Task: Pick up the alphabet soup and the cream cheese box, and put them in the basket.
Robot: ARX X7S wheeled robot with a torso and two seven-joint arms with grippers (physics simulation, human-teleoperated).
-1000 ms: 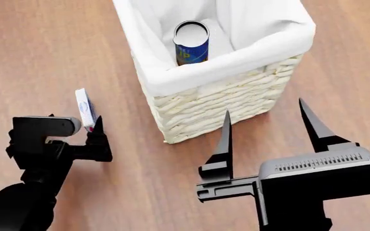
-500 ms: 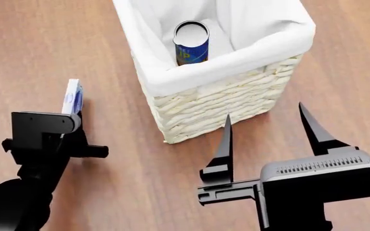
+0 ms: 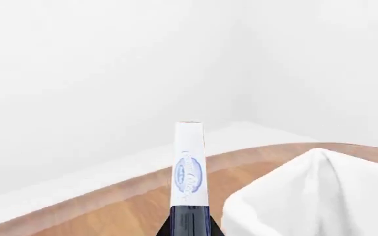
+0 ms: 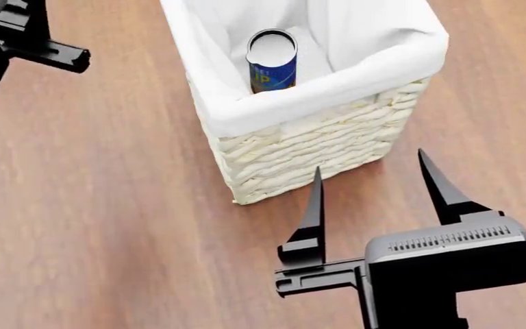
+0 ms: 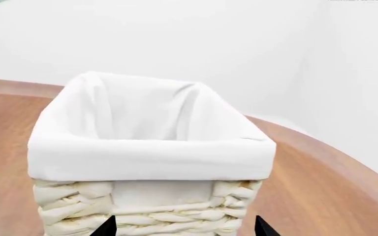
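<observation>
Left gripper (image 4: pixel 35 38) is grasping the box (image 3: pixel 190 169); carrying it right over the basket (image 4: pixel 244 113) rim before releasing. Right gripper (image 4: pixel 372 199) released, idling.

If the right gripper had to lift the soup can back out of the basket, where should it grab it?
Probably from straight above, closing across the white top of the alphabet soup. It stands upright inside the basket, whose liner walls block any sideways approach. The right gripper is open and hovers in front of the basket.

Wicker basket (image 5: pixel 146 204) with white liner, wooden floor (image 5: pixel 320 182), white walls (image 5: pixel 175 39)
</observation>
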